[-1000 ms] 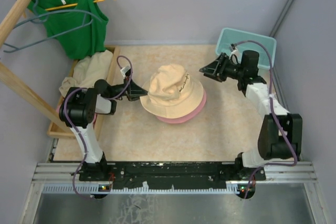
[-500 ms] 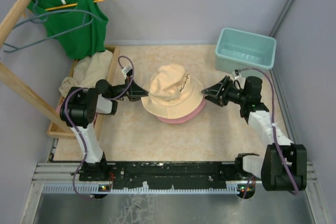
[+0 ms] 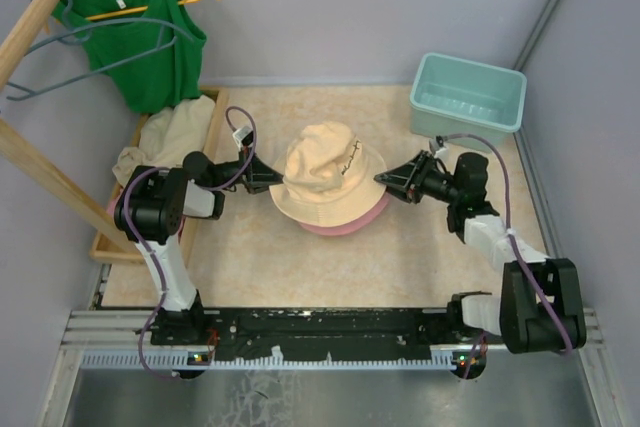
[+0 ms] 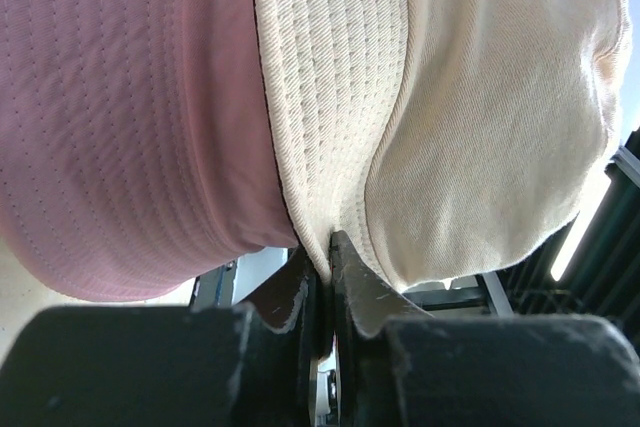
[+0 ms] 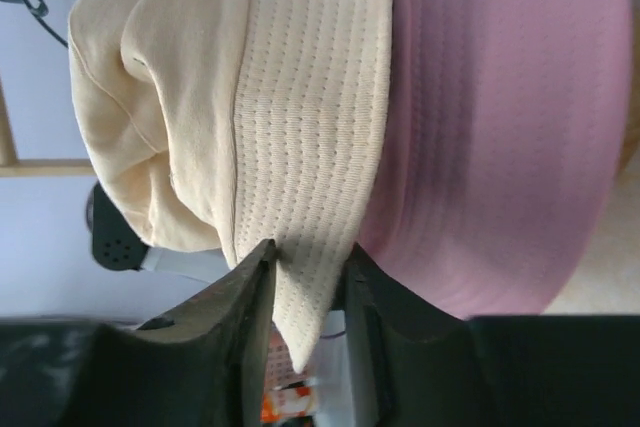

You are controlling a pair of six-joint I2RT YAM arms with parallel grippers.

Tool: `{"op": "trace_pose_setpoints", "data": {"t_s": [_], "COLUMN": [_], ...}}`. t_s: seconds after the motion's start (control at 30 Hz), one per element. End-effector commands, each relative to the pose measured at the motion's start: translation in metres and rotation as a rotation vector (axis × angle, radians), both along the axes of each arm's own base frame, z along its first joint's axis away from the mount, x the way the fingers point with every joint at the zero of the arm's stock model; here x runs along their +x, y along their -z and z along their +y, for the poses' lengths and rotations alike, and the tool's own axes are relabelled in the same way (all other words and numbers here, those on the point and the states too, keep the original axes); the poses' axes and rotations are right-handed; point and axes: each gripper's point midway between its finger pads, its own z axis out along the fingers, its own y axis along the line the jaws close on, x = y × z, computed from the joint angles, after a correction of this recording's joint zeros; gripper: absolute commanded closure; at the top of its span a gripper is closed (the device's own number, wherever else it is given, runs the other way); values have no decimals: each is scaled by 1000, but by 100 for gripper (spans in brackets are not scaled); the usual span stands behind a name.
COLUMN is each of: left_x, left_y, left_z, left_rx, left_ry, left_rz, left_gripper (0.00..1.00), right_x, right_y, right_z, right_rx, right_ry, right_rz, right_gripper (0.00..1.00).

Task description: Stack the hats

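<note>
Sitting mid-frame in the top view, the beige hat (image 3: 325, 167) covers the pink hat (image 3: 350, 224) on the surface (image 3: 420, 247). Left wrist view: the left hand (image 4: 322, 247) pinches the beige brim, bottom centre. Right wrist view: the right hand (image 5: 305, 267) straddles that brim, fingers spread.

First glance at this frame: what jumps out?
A beige hat sits stacked on a pink hat mid-table, with the left end effector pinching its brim from the left and the right end effector straddling the brim opposite. A green tank top hangs at the far left.
</note>
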Motion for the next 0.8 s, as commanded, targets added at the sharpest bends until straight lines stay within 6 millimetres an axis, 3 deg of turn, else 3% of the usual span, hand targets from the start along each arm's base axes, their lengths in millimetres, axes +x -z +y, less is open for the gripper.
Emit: {"op": "trace_pose_setpoints", "data": {"t_s": [0.0,0.07,0.13,0.33,0.77], "left_x": [-10,-10,-8,3,24], "left_y": [-16,-16,-18,-22,-21], "left_z": [-3,-3,-3,2,5], "left_rx": [-31,-32,-32,-38,-43], "left_ry": [4,4,5,-21,-40], "left_rz": [-260,-260,-266,-271,-280], "left_gripper": [88,87,83,75,73], "right_x": [1,-1,-2,-3,-3], "right_y": [-14,-7,-1,8,10], "right_z": [10,7,2,-15,-15], "right_rx": [24,3,-17,-35,-44], "right_ry": [-25,-24,-14,12,2], "right_rz": [-70,-55,-47,-33,-27], "right_gripper": [81,95,100,100,100]}}
